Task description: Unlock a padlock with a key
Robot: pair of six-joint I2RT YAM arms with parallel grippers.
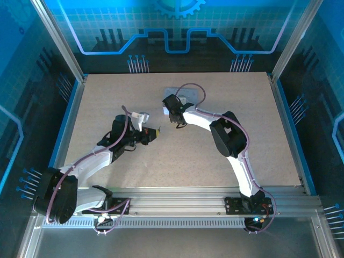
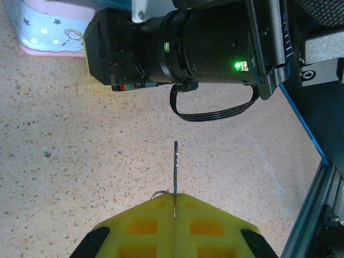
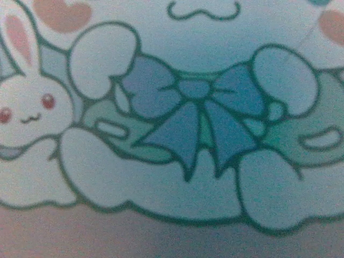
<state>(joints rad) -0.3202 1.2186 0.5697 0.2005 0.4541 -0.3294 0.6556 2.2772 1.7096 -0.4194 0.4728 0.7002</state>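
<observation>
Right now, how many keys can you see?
1. The key sticks out from between the shut left fingers, edge-on, pointing toward the right arm. More could be hidden behind the fingers or the tin.

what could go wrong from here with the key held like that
1. The left gripper pinches the key at its very end, with the thin blade sticking out. Pushing it in could twist it or make it slip.
2. The right arm sits just ahead of the blade tip, so advancing may strike it.
3. The right wrist view of the tin is blurred, which makes it poor for guiding alignment.
</observation>
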